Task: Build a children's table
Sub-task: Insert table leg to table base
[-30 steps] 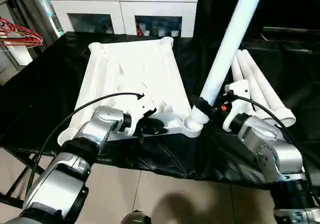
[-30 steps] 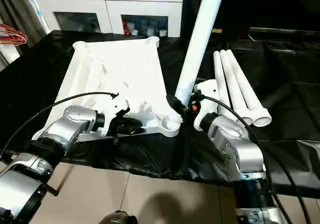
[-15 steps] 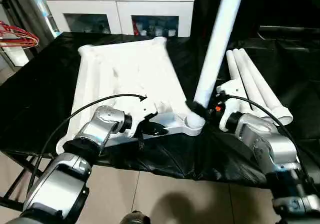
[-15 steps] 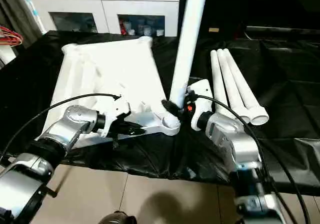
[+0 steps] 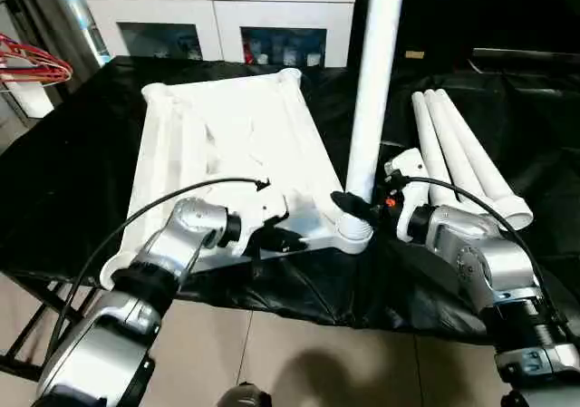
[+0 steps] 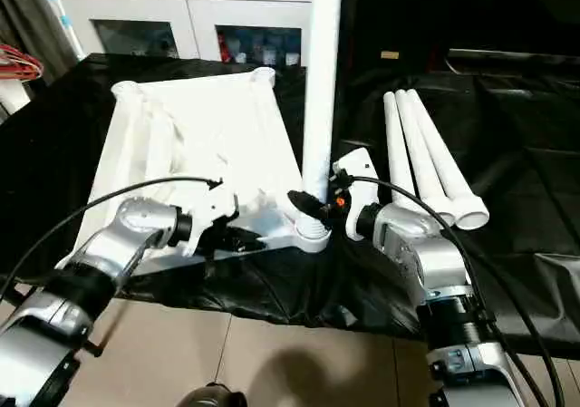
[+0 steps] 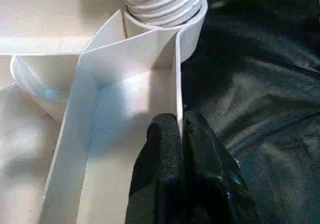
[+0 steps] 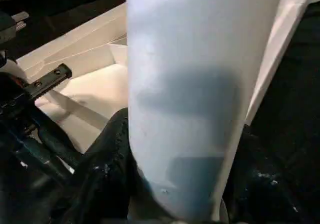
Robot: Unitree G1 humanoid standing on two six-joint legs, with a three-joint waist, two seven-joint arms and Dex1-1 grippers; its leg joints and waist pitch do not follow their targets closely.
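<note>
1. Over the black-draped tabletop (image 5: 72,153), from the head camera's left eye, the white table top (image 5: 227,144) lies underside up, its ribs showing. One leg (image 5: 373,81) stands nearly upright with its threaded foot in the near right corner socket (image 5: 352,235). The right gripper (image 5: 355,206) has its jaws clamped around that leg just above the socket. The left gripper (image 5: 276,237) sits at the near edge of the top, beside the same corner.

2. From the right eye, same scene: three spare legs (image 6: 430,167) lie side by side on the cloth to the right of the top, well clear of the socket. A white cabinet (image 6: 195,13) with glass doors stands behind the tabletop.

3. Looking along the left wrist, the black fingers (image 7: 172,176) are pinched narrow on a thin upright rib (image 7: 176,84) of the underside, holding the top steady. The ribbed thread of the leg sits in the round socket just beyond.

4. Looking along the right wrist, the leg (image 8: 200,84) runs between the two black fingers (image 8: 107,169), gripped on both sides.

5. My reading: this is the seating of the first leg. Next it seems to need the leg kept plumb and pushed or twisted down until the thread is buried, with the left jaws bracing the top against sliding. After that, three legs remain.
</note>
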